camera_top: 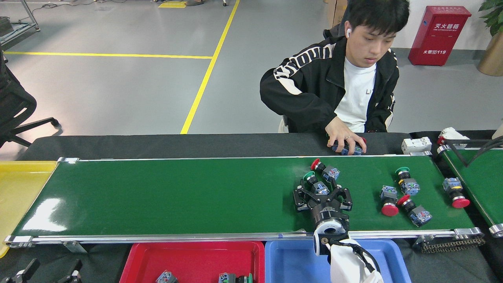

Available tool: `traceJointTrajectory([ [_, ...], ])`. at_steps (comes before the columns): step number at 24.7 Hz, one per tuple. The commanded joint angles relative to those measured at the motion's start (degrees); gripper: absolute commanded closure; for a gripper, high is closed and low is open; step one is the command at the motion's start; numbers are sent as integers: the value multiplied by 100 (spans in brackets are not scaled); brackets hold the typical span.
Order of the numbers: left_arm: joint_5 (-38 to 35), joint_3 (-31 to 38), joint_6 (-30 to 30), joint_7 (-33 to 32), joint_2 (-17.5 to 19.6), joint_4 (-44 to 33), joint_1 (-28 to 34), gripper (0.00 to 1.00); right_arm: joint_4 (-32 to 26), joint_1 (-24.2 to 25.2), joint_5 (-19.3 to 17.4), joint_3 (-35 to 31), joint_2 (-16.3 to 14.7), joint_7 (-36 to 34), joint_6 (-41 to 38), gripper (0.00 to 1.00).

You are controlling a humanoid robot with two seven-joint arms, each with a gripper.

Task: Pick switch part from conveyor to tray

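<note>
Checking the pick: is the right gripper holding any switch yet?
Not yet: right gripper is open around the green-capped switch on the conveyor.

Belt (177, 196): glossy dark green, silver rails. Table (157, 145) under it: black. Trays: yellow (17, 188) at left, red (192, 255) & blue (294, 259) in front. Switch parts on belt: green cap (313, 182) w/ black neck & blue-grey body by the right gripper (321, 192) (black, white wrist); red cap (324, 169) next to it; another green cap (406, 181); three more red caps (389, 200) (412, 208) (456, 192), all w/ blue-grey bodies. Person (342, 82): black jacket w/ white stripes & lettering, white tee. Floor (118, 86): grey w/ yellow lines. Box (438, 33) at back: red, white lettering. Small block (415, 144) at belt end: white.
</note>
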Motion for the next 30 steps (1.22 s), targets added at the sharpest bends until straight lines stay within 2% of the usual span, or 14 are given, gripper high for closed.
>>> traceJointTrajectory([
  [1,-9,36,50,74,59,-85,-47,0,-80,-135,-18,-17,-32,-38,-427,98],
  [6,-9,45,50,74,67,-85,-73,0,-132,-135,-97,-17,-23,-20,-629,98],
  [8,-9,54,41,74,67,-76,-55,0,-317,-100,-132,-17,-15,-3,-805,98],
  [14,-9,115,59,74,50,-33,-29,0,-1741,295,-159,-17,-173,270,-1227,98],
  [17,123,115,41,74,23,-59,-20,0,-2831,787,-167,62,-190,323,-1886,98],
  [19,395,115,32,74,23,-68,15,0,-3042,963,-88,353,-111,367,-2369,95],
  [20,500,115,24,74,23,-68,24,0,-3050,1016,-88,616,-102,367,-2518,91],
  [22,544,107,24,13,23,-76,59,0,-3086,1209,-88,1082,-102,367,-2598,77],
  [23,544,107,24,-49,32,-76,68,0,-3094,1332,-88,1258,-102,375,-2598,60],
  [24,553,107,24,-242,67,-76,68,0,-3094,1473,-88,1416,-94,375,-2615,28],
  [25,571,107,15,-453,67,-76,59,0,-3094,1552,-88,1530,-94,375,-2668,5],
  [27,641,107,-12,-831,85,-76,59,0,-3094,1614,-88,1680,-111,384,-2844,1],
  [30,659,107,-38,-840,76,-103,59,0,-3094,1578,-97,1653,-67,402,-2817,1],
])
